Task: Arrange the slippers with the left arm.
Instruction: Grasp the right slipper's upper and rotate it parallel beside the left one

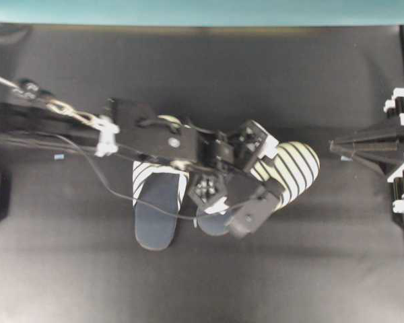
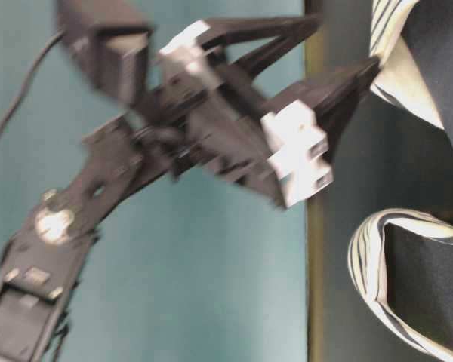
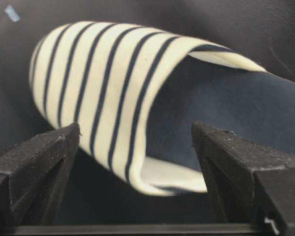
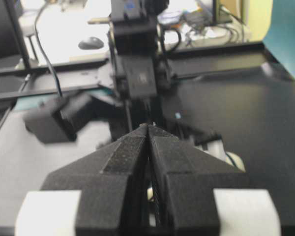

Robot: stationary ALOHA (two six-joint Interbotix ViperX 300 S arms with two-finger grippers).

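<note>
Two striped slippers with navy insoles lie side by side mid-table. The left slipper (image 1: pixel 156 208) points away from the front edge. The right slipper (image 1: pixel 295 167) (image 3: pixel 98 83) lies angled, toe to the upper right. My left gripper (image 1: pixel 264 173) (image 3: pixel 135 127) hangs open over the right slipper, one finger (image 3: pixel 44 157) beside the striped upper and the other finger (image 3: pixel 241 167) over the insole side, not closed on it. My right gripper (image 1: pixel 333 144) (image 4: pixel 147 126) rests shut at the right edge, holding nothing. Both slippers (image 2: pixel 408 286) also show in the table-level view.
The left arm crosses over the left slipper's toe, and its thin cable over the insole. A teal wall (image 1: pixel 202 10) runs along the table's far edge. Small blue tape marks (image 1: pixel 58 156) sit on the black mat.
</note>
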